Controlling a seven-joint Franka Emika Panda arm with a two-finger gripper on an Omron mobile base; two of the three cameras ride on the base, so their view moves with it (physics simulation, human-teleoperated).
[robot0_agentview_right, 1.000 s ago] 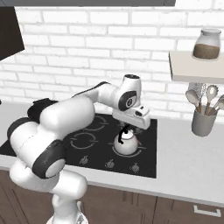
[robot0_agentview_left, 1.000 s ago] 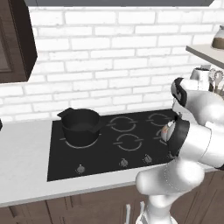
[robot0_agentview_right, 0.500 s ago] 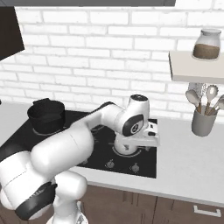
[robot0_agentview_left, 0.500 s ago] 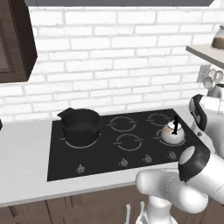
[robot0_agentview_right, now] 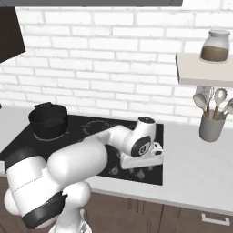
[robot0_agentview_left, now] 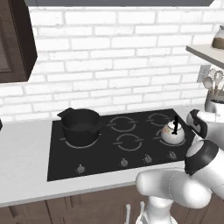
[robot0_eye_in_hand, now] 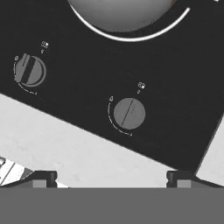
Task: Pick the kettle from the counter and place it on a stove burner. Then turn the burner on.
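Kettle (robot0_eye_in_hand: 120, 11) cut off by hand view's top edge.

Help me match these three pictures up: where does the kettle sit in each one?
Left base view: kettle at right, on the cooktop's front-right burner.
Right base view: hidden behind the arm.
Hand view: its rounded underside at the top edge.
Shared landmark: the round knob just before it.

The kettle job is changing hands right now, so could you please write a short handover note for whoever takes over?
Gripper: open, empty, hanging over the cooktop's front edge, facing the knobs.
Kettle: upright on the front right stove burner, off the counter.
Black pot: on the left burner, untouched.
Done: the kettle is placed.
Left: turn that burner on; the nearest knob lies just ahead of the fingertips, probably the one.
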